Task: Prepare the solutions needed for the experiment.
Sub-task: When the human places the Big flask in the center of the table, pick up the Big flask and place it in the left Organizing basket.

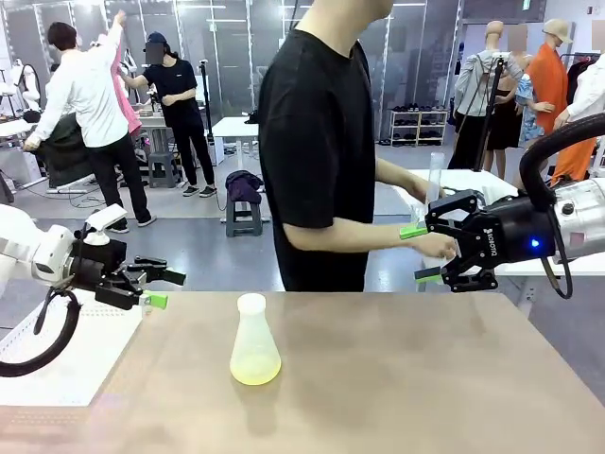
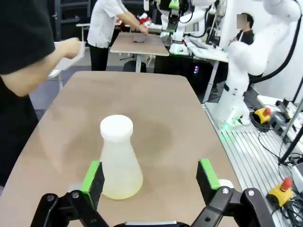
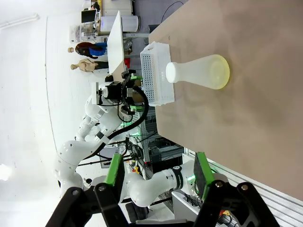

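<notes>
The room was a large hall with glass partitions and a grey floor. The table (image 1: 425,378) was a smooth, matte brown surface. A person in a black shirt (image 1: 317,142) stood at its far side. The flask (image 1: 254,340), conical, frosted white plastic, stood upright mid-table, a shallow layer of pale yellow-green liquid (image 1: 255,371) at its base. The left gripper (image 1: 163,288) hung over the table's left edge, jaws wide apart and empty. The right gripper (image 1: 420,253), raised beyond the far right edge, was partly open, holding nothing.
</notes>
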Action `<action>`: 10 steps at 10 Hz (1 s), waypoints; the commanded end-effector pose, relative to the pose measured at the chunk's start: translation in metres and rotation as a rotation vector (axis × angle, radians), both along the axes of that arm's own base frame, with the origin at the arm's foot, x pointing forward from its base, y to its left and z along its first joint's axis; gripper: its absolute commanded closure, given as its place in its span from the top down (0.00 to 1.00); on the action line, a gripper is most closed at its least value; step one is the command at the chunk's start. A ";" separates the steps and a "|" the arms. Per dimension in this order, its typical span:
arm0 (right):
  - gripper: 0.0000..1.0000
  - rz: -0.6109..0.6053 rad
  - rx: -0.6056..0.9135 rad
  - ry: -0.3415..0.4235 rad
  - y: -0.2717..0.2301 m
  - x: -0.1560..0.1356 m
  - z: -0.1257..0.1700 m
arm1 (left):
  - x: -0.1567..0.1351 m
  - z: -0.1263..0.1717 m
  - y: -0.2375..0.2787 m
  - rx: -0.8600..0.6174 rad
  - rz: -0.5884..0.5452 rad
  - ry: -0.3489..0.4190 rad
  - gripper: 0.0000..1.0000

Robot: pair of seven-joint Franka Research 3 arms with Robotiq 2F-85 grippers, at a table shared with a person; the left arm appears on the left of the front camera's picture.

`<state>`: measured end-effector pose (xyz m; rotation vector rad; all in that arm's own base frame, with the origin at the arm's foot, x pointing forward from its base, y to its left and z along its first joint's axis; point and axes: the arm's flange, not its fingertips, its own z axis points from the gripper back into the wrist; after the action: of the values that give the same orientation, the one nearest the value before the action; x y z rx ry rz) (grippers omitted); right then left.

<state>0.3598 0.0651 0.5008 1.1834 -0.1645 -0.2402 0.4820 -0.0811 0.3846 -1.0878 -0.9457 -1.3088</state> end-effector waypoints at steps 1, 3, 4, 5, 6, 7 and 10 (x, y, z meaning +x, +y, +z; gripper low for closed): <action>0.75 -0.008 0.006 -0.008 0.001 -0.001 -0.001 | -0.002 -0.002 -0.001 0.027 -0.027 -0.001 1.00; 0.75 -0.008 0.006 -0.008 0.001 -0.001 -0.001 | -0.002 -0.002 -0.001 0.027 -0.027 -0.001 1.00; 0.75 -0.008 0.006 -0.008 0.001 -0.001 -0.001 | -0.001 -0.001 0.000 0.012 -0.011 0.001 1.00; 0.75 -0.008 0.006 -0.008 0.001 -0.001 -0.001 | 0.017 -0.018 -0.003 -0.025 -0.076 -0.045 1.00; 0.75 -0.008 0.006 -0.008 0.001 -0.001 -0.001 | 0.028 -0.031 -0.003 -0.067 -0.101 -0.037 1.00; 0.75 -0.008 0.006 -0.008 0.001 -0.001 -0.001 | 0.034 -0.042 -0.005 -0.064 -0.105 -0.040 1.00; 0.75 -0.008 0.006 -0.008 0.001 -0.001 -0.001 | 0.048 -0.075 -0.017 -0.085 -0.123 -0.043 1.00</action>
<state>0.3597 0.0652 0.5009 1.1832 -0.1647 -0.2399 0.5209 -0.0939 0.3114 -1.1900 -0.9494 -1.3886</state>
